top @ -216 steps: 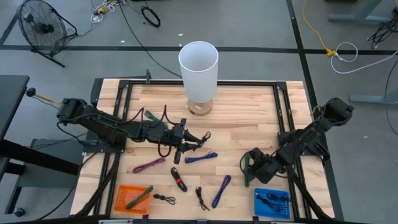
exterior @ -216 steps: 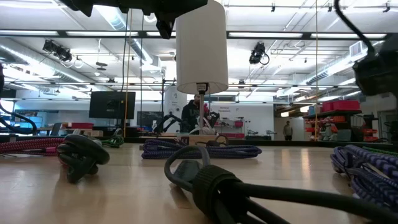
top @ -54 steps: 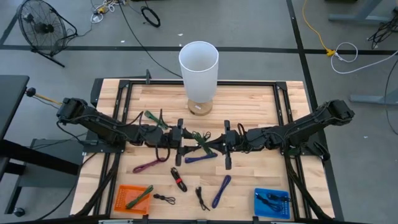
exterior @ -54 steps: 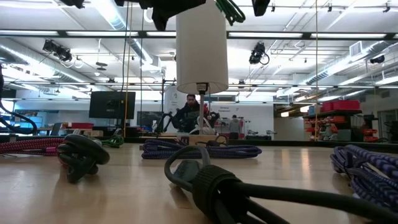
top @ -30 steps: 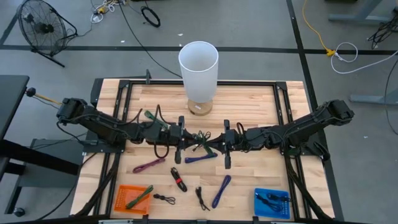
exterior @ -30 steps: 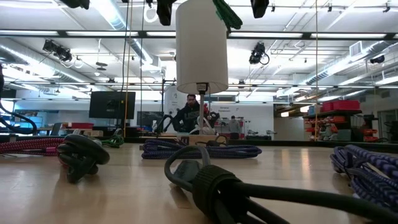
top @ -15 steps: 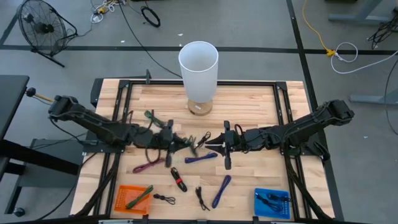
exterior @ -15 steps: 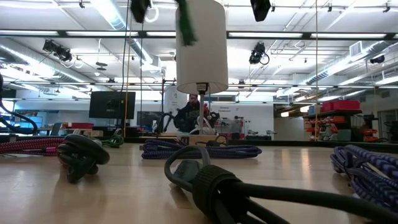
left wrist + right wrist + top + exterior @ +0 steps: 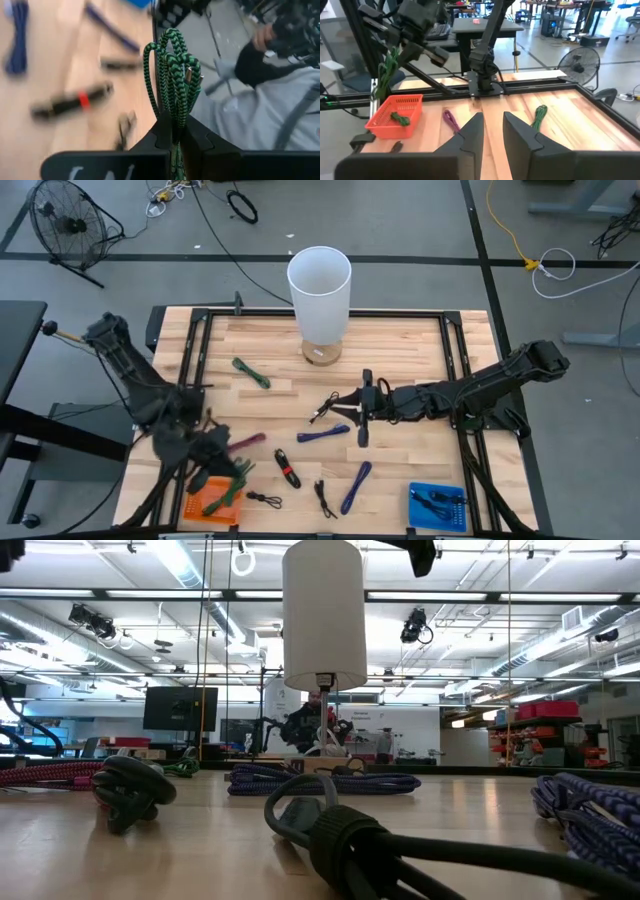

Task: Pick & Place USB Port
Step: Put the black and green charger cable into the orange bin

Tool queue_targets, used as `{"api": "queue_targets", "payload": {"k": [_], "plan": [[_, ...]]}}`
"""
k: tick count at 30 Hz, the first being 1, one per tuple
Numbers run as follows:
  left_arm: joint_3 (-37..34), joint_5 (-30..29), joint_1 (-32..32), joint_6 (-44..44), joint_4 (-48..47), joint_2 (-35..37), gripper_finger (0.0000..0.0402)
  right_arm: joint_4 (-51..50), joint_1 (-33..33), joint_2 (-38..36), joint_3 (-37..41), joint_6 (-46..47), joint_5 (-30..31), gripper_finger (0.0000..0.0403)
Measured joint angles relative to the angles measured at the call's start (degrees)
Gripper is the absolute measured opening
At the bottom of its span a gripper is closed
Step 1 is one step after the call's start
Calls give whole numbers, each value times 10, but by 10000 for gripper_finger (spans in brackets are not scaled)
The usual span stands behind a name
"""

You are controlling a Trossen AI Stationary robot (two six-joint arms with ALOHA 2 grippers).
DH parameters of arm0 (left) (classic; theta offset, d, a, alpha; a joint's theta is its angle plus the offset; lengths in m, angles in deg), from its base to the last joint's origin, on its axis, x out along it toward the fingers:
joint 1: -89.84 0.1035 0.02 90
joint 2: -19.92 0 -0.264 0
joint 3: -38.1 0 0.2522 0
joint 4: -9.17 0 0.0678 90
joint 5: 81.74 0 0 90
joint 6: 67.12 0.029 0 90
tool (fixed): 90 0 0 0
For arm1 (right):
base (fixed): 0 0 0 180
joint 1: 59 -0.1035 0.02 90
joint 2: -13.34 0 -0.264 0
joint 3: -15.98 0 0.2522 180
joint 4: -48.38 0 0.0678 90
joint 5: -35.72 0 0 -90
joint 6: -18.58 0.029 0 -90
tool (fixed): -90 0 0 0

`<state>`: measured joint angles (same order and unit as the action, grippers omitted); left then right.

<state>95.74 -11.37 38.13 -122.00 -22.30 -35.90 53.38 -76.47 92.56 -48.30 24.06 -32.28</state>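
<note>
The wooden table (image 9: pixel 400 350) fills the middle of the high view, framed by black rails, on a grey floor with a fan (image 9: pixel 62 225) at the upper left and loose cords along the top. A tall white cylinder (image 9: pixel 319 288) stands at the table's upper centre. Scattered cables lie across the boards: a green one (image 9: pixel 251 373) left of centre, a purple one (image 9: pixel 246 441) lower left, a blue one (image 9: pixel 355 486) at lower centre, and a black one with a red band (image 9: pixel 288 468) beside it. The low view looks across these cables into a large workshop with ceiling lights and monitors.

An orange basket (image 9: pixel 199 502) sits at the lower left of the table with a green cable already in it. A blue tray (image 9: pixel 438 507) at the lower right holds dark cables.

The left gripper (image 9: pixel 232 473) hangs just above the orange basket, pinched tight on a green braided USB cable (image 9: pixel 174 67), which dangles in a bundle from its fingers.

The right gripper (image 9: pixel 362 412) sits over the table's centre, its fingers (image 9: pixel 518 131) parted a little and holding nothing.
</note>
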Motion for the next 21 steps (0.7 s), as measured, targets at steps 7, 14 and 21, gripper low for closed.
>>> {"api": "queue_targets", "payload": {"k": [7, 14, 21], "plan": [[0, 7, -69, -196, -133, 0, 16, 0, 9, 0, 0, -2, 0, 70], [0, 16, -84, -270, -176, -15, 16, -2, 9, 0, 0, -2, -1, 70], [0, 97, -84, -292, -181, -80, 16, -5, 9, 0, 0, -2, -2, 70]]}}
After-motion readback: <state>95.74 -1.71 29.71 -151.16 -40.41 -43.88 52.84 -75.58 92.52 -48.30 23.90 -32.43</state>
